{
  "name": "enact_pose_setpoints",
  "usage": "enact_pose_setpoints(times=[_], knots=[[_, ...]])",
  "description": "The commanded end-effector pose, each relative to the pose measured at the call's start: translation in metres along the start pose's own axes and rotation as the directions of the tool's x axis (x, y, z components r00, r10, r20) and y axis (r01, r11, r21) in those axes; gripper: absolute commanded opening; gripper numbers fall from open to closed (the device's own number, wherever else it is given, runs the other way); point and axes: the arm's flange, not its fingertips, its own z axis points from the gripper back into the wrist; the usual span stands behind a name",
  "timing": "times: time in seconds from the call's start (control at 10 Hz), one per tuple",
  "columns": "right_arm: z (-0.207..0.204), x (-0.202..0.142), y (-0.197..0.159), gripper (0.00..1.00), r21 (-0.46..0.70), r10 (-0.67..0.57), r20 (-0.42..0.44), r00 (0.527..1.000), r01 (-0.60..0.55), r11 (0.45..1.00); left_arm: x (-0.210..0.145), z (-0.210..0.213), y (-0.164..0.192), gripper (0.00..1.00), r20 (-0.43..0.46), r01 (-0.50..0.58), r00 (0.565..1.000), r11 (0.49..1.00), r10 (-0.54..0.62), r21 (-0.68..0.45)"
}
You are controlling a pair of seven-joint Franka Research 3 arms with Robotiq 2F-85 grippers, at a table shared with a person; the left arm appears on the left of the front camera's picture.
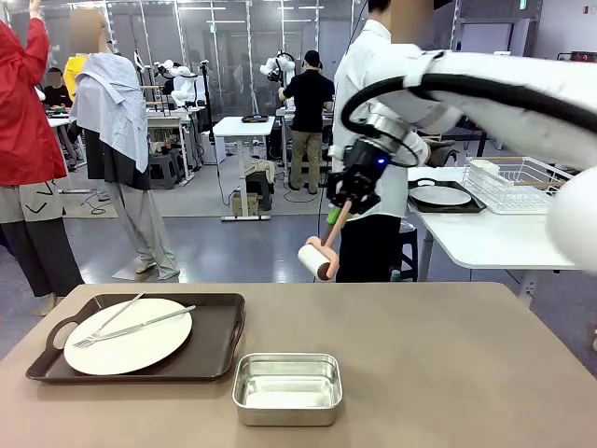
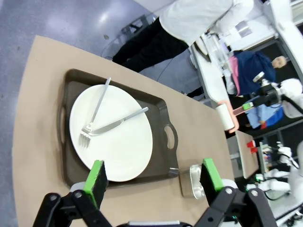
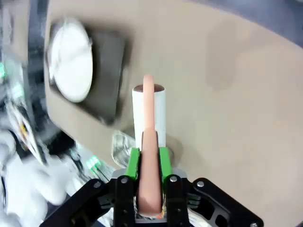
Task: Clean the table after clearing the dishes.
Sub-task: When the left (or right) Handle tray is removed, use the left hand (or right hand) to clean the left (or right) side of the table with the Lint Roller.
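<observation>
Table (image 1: 438, 373) status: taupe-brown top, carrying two items.

Dishes: one dark brown handled tray (image 1: 216, 347) lies at the far left corner of the table. A round white plate (image 1: 131, 343) lies flat inside it. A fork (image 2: 97, 109) and a knife (image 2: 121, 122) rest on the plate, their working ends meeting toward the table's left edge and their handles spread apart. A second dark tray (image 1: 417, 200) with a white plate (image 1: 440, 195) sits on the smaller white table (image 1: 485, 238), just beside a wire rack (image 1: 519, 183).

Steel pan (image 1: 286, 388): small, rectangular, at the middle of the near edge, just beside the tray's right end and apart from it.

Right gripper (image 1: 341, 209): clenched on the pink handle of a lint roller (image 1: 314, 259). In the right wrist view the green pads (image 3: 134, 163) press both sides of the handle. The roller hangs tilted, white roll lowest, in the air at the middle of the table's far edge, clear of the top.

Left gripper (image 2: 154, 176): released, fingers spread wide with nothing between them, raised above the near side of the tray.

Person (image 1: 371, 93): stands past the far edge in a white top and dark trousers, partly behind the right arm.
</observation>
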Motion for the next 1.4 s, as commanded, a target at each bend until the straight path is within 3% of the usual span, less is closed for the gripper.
enact_pose_setpoints(times=[0.0, 0.3, 0.4, 0.5, 1.0, 1.1, 1.3], knots=[[-0.083, -0.209, -0.076, 0.01, 0.104, -0.248, 0.141, 0.959, 0.234, 0.967, 0.0, 0.002, 0.001, 1.0, 0.009, 0.006, 1.0, 1.0, -0.006, -0.016], [-0.094, -0.24, -0.097, 0.01, 0.163, -0.291, 0.175, 0.941, 0.264, 0.951, 0.0, 0.002, 0.001, 1.0, 0.009, 0.006, 1.0, 1.0, -0.006, -0.016], [-0.095, -0.24, -0.092, 0.01, 0.07, -0.171, 0.192, 0.966, 0.16, 0.985, 0.0, 0.002, 0.001, 1.0, 0.009, 0.006, 1.0, 1.0, -0.006, -0.016], [-0.038, -0.094, -0.072, 0.01, 0.126, -0.315, 0.121, 0.941, 0.3, 0.946, 0.0, 0.002, 0.001, 1.0, 0.009, 0.006, 1.0, 1.0, -0.006, -0.016], [-0.038, -0.094, -0.072, 0.01, 0.126, -0.315, 0.121, 0.941, 0.3, 0.946, 0.0, 0.002, 0.001, 1.0, 0.009, 0.006, 1.0, 1.0, -0.006, -0.016], [-0.038, -0.095, -0.075, 0.21, 0.137, -0.292, 0.14, 0.946, 0.274, 0.952, 0.0, 0.002, 0.001, 1.0, 0.009, 0.006, 1.0, 1.0, -0.006, -0.016], [-0.056, -0.106, -0.099, 0.21, 0.171, -0.253, 0.097, 0.963, 0.234, 0.957, 0.0, 0.002, 0.001, 1.0, 0.009, 0.006, 1.0, 1.0, -0.006, -0.016]])
